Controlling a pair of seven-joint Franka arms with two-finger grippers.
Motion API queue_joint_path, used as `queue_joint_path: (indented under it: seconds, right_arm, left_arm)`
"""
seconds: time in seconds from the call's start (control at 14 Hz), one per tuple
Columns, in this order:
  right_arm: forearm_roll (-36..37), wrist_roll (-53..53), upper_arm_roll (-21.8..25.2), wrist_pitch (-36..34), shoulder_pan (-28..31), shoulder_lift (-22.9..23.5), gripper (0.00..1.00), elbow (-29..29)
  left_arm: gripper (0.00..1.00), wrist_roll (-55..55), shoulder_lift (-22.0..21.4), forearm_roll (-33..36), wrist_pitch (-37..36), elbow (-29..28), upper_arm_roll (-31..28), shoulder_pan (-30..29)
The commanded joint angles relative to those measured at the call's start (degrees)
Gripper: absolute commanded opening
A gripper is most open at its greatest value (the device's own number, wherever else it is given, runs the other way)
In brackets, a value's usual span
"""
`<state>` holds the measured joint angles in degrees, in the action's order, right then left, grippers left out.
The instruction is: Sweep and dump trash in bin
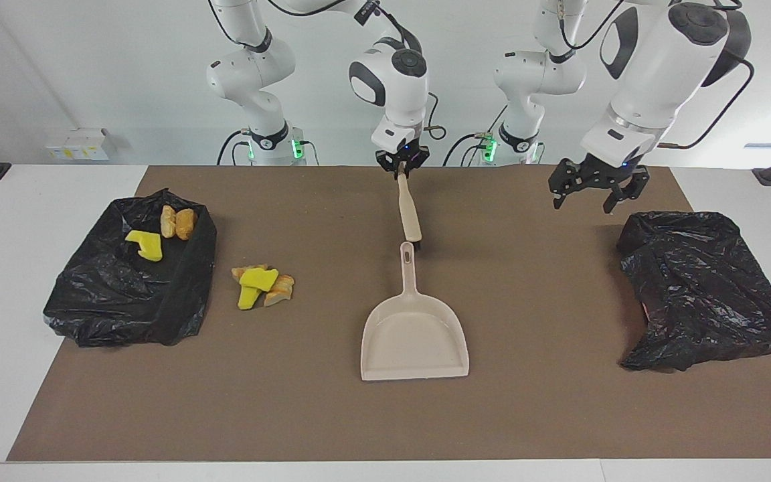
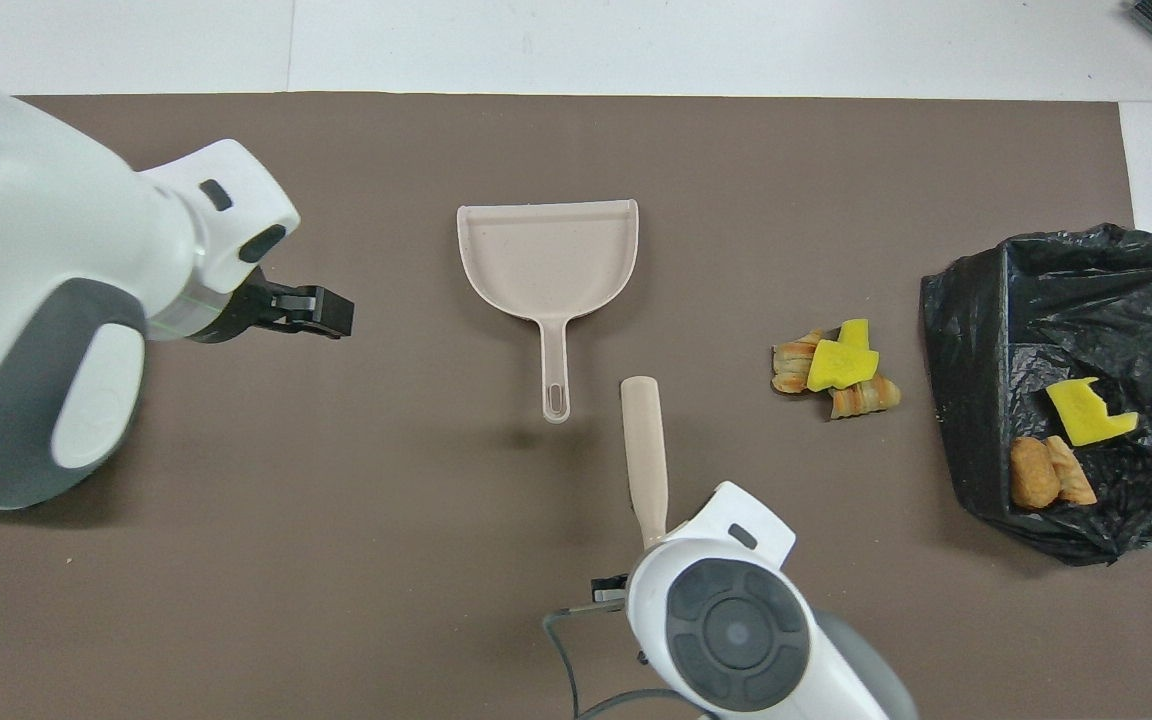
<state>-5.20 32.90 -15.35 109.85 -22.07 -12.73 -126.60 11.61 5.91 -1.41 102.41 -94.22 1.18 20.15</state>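
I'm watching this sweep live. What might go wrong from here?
The right claw grips the brush by its handle close to the head, so it may twist while sweeping. The trash pile lies well away from the dustpan; pieces may scatter. The open left claw hasn't secured the dustpan, which may slide.

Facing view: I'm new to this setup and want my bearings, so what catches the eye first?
The right gripper holds a beige brush by its handle, slanting down over the mat just robot-side of the dustpan at mid-table. Yellow and orange trash lies beside a black-lined bin at the right arm's end, with more pieces already inside. The left gripper hangs open over the mat near a crumpled black bag.
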Motion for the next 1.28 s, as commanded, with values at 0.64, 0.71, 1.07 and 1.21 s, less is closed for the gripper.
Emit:
queue_joint_path:
  seconds: [0.64, 0.71, 1.07, 1.21]
  right_arm:
    - [18.55, -28.84, -0.82, 0.71, 27.94, 1.56, 0.00, -3.12]
    - [19.34, -30.08, -0.82, 2.54, 30.31, 2.96, 0.00, -3.30]
    - [21.55, -32.47, -0.91, 10.71, 34.81, 8.94, 0.00, -4.61]
    - [21.55, -29.92, -1.08, 13.54, 33.94, 11.49, 0.00, -5.32]
  left_arm:
    - [1.00, 19.58, 15.26, 1.15, 15.18, 2.46, -0.82, 15.70]
    - [1.00, 19.68, 15.88, 1.24, 16.15, 2.46, -0.82, 16.15]
    - [1.00, 20.91, 20.10, 2.38, 16.51, 4.39, -1.09, 18.35]
    - [1.00, 21.00, 21.41, 2.38, 16.51, 4.39, -1.00, 18.53]
